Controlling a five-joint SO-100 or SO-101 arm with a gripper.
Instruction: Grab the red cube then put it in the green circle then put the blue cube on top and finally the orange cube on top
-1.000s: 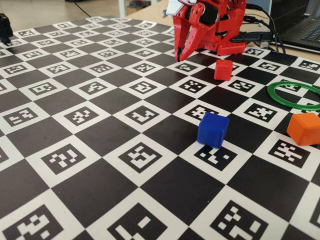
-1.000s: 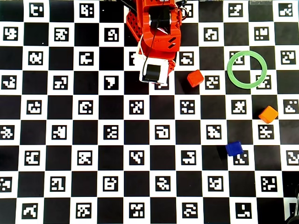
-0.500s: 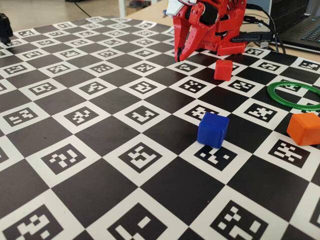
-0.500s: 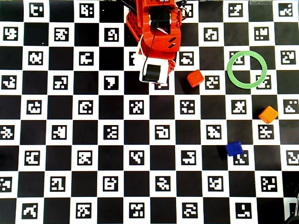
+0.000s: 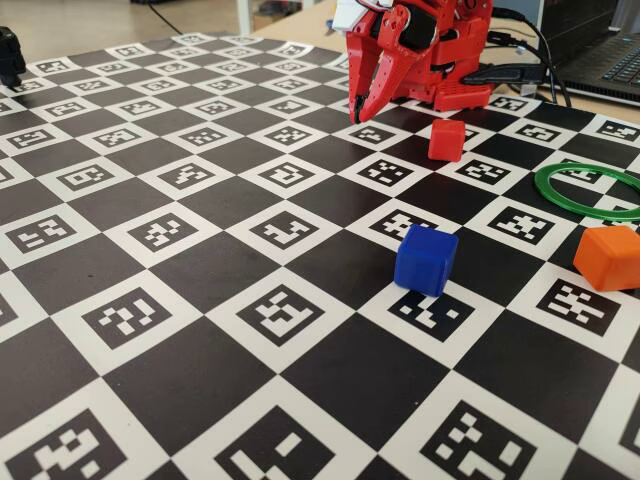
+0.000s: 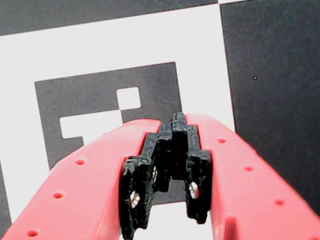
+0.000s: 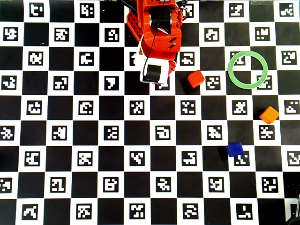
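1. The red two-finger tool (image 5: 358, 108) hangs with its tips pointing down just above the surface (image 5: 200, 270), a black-and-white checkered board printed with square marker patterns. In the wrist view its black-padded fingers (image 6: 172, 150) meet at the tips with nothing between them.
2. The small matte red plastic cube (image 7: 196, 78), rounded at the edges and plain on every face, sits flat on the board just right of the tool in the overhead view, apart from it.
3. The thin flat bright green plastic ring (image 7: 248, 70) lies right of the red cube in that view, not touching it, its hollow centre showing bare board.
4. The small matte orange plastic cube (image 7: 269, 115) rests below and right of the red cube, past the ring.
5. The small matte deep-blue plastic cube (image 7: 235, 149) stands lower still, well apart from the red cube, slightly turned against the squares.
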